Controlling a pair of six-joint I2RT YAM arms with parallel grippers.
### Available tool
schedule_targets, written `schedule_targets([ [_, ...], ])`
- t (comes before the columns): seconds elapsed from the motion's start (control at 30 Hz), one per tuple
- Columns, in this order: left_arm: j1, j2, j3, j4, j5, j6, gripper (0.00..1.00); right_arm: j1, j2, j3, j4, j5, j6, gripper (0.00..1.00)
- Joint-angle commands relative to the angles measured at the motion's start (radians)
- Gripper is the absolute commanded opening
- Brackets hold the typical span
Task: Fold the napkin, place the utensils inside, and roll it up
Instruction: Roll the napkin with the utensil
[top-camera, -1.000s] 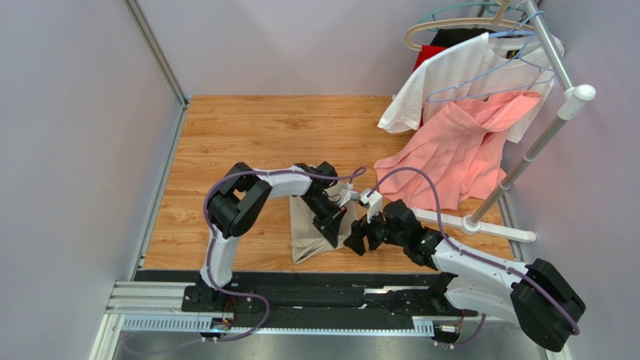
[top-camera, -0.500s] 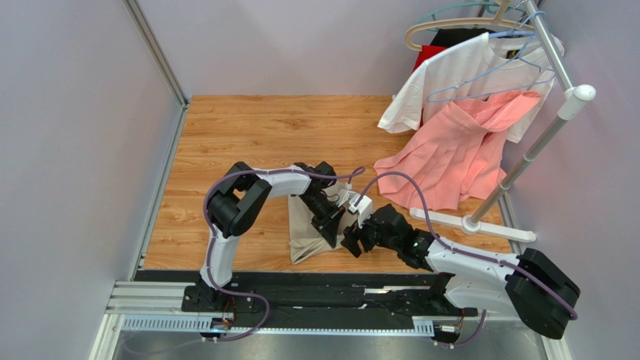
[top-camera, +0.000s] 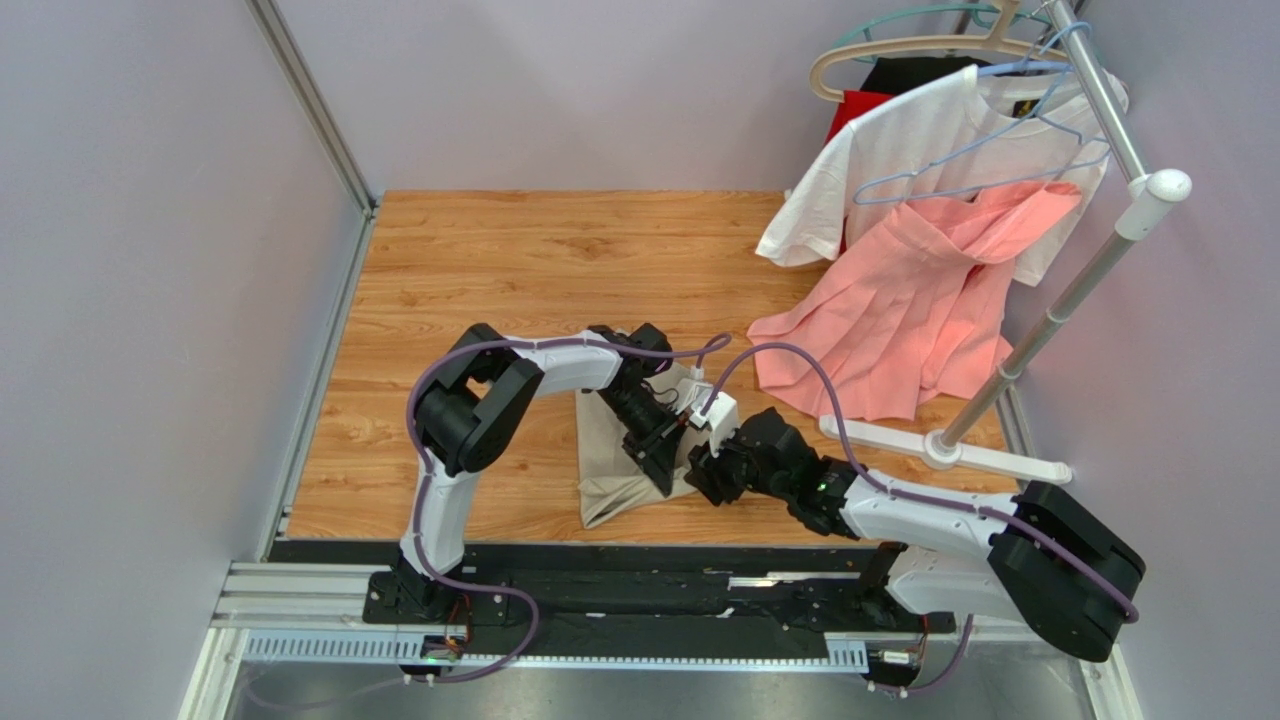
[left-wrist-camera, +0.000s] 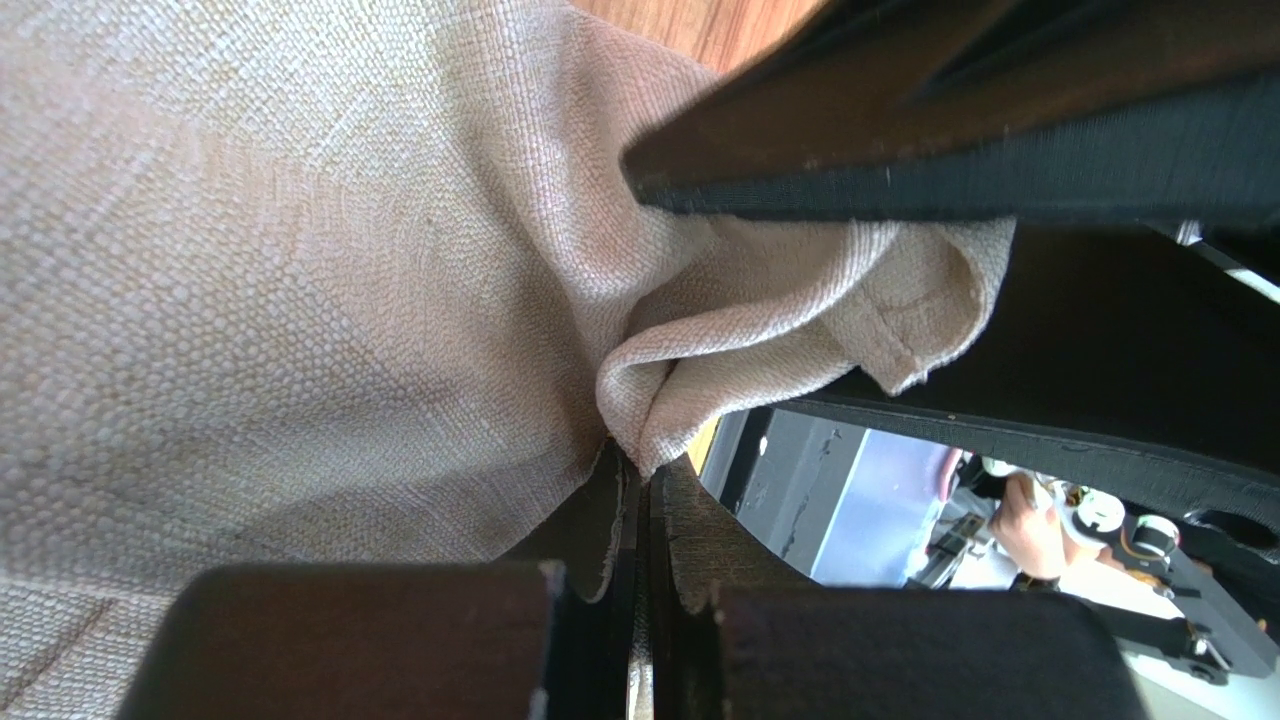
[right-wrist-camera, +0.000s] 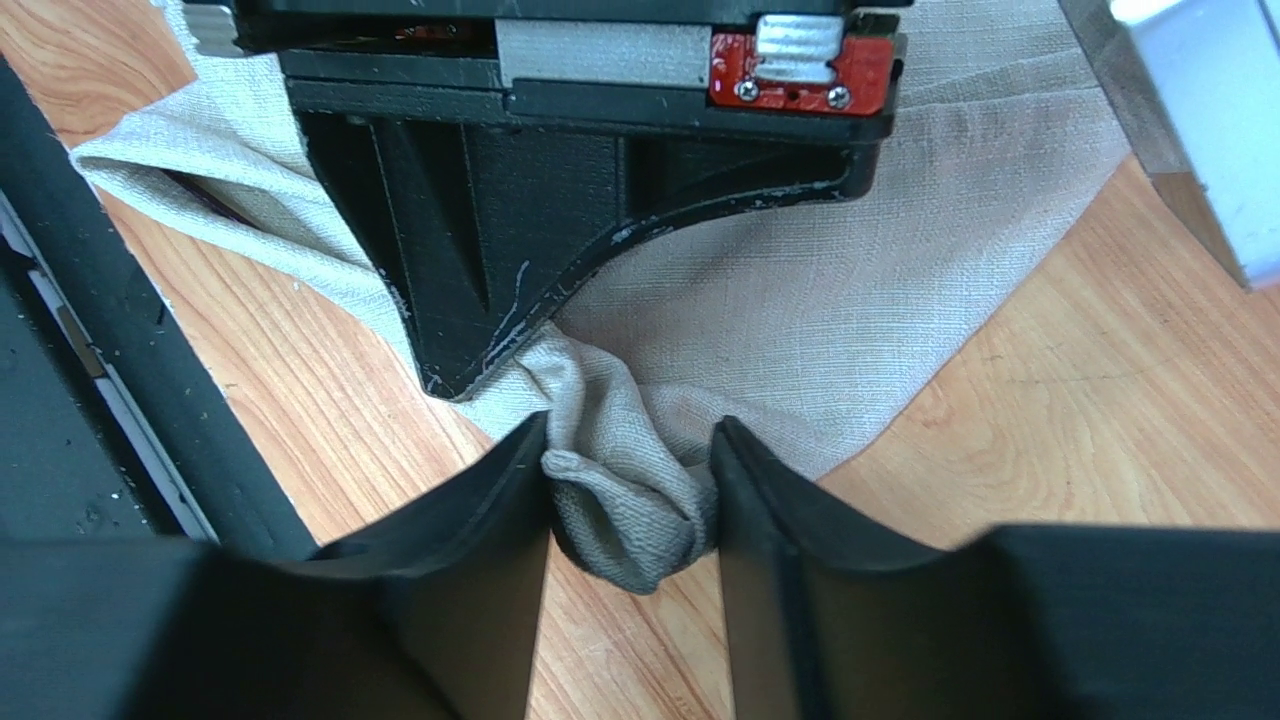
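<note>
Beige-tan cloth, the napkin (top-camera: 609, 468), lies loosely folded on the wooden table (top-camera: 496, 255), near its near edge and about midway between left and right, with both arms bent in over it. The left gripper (left-wrist-camera: 639, 483) is fully closed, its fingers pinching a puckered fold of the napkin's hemmed edge and lifting it slightly off the flatter cloth on its left. The right gripper (right-wrist-camera: 631, 450) sits just to the right of it, almost touching. Its two fingers (right-wrist-camera: 481, 525) stand partly apart, and a bunched corner of the same cloth fills the gap and presses against both. To the far right, well apart from the napkin, a salmon-pink garment (top-camera: 902, 315) and a white T-shirt (top-camera: 902, 150) hang from a slanted rack (top-camera: 1052, 323).
</note>
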Motion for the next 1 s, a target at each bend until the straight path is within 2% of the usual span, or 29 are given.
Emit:
schedule_targets([
  [0.0, 0.004, 0.007, 0.024, -0.023, -0.007, 0.021, 0.00, 0.004, -0.003, 0.017, 0.058, -0.028, -0.005, 0.35],
  [0.2, 0.005, -0.002, 0.019, 0.006, -0.022, 0.001, 0.01, -0.002, 0.011, 0.025, 0.032, -0.062, 0.023, 0.17],
  [0.23, 0.005, -0.005, 0.013, 0.015, -0.028, -0.002, 0.02, -0.004, 0.012, 0.026, 0.030, -0.062, 0.032, 0.15],
  [0.33, 0.005, -0.021, 0.001, 0.043, -0.036, -0.022, 0.15, -0.013, 0.018, 0.031, 0.009, -0.054, 0.044, 0.00],
  [0.4, 0.007, -0.037, -0.009, 0.064, -0.045, -0.044, 0.28, -0.024, 0.023, 0.032, 0.004, -0.052, 0.061, 0.00],
  [0.57, 0.023, -0.103, -0.061, 0.159, -0.094, -0.110, 0.47, -0.071, 0.018, 0.028, 0.000, -0.098, 0.098, 0.00],
  [0.6, 0.030, -0.117, -0.071, 0.176, -0.111, -0.122, 0.58, -0.079, 0.017, 0.029, -0.003, -0.111, 0.111, 0.00],
  [0.67, 0.050, -0.168, -0.117, 0.245, -0.126, -0.151, 0.69, -0.108, 0.018, 0.032, -0.011, -0.140, 0.121, 0.00],
  [0.97, 0.086, -0.341, -0.249, 0.429, -0.267, -0.234, 0.76, -0.189, 0.075, 0.080, -0.063, -0.250, 0.153, 0.00],
])
